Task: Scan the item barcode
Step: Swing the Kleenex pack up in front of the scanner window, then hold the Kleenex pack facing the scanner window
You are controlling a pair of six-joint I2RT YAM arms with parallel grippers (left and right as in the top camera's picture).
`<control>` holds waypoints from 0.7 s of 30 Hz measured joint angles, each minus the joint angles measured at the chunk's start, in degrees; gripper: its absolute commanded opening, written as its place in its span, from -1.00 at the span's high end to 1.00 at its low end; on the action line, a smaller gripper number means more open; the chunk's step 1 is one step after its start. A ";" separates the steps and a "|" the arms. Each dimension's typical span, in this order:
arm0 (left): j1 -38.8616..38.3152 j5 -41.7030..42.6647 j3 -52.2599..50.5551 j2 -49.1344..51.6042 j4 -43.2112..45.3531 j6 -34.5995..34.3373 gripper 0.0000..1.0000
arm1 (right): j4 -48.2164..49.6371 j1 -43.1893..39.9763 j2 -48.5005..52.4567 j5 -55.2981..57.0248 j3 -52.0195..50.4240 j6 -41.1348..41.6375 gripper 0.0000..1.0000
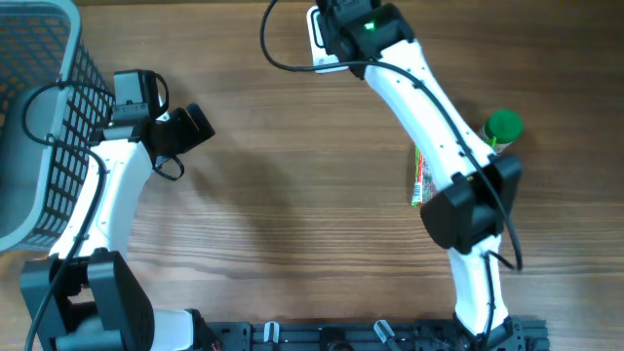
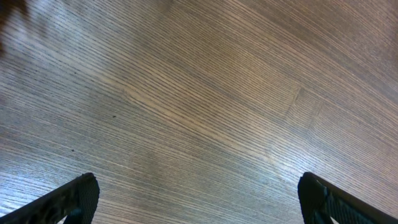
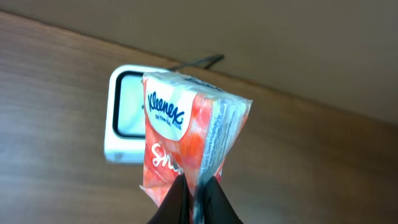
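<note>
Right tool pinches the bottom edge of a tissue pack, its two dark fingers clenched on the wrapper, as the right wrist camera shows. The orange and white pack stands up from the tool and covers the right part of a white scanner on the desk behind it. Whether the pack touches the scanner cannot be told.

From overhead, the right arm stretches to the desk's far edge and its wrist sits over the scanner, hiding the pack. The left tool hangs near a wire basket, well apart from the scanner. A printed packet and a green-capped thing lie beside the right arm.

Through the left wrist camera, the left tool's fingers are spread wide above the wood, grasping nothing.
</note>
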 measured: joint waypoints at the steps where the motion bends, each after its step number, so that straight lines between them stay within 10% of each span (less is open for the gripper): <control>1: 0.00 0.00 0.00 0.00 0.00 0.00 -1.00 | 1.33 0.02 1.07 0.52 0.00 -1.01 0.91; 21: 0.00 0.00 0.00 0.00 0.00 0.00 -1.00 | 14.86 0.02 11.76 3.15 0.00 -14.69 0.91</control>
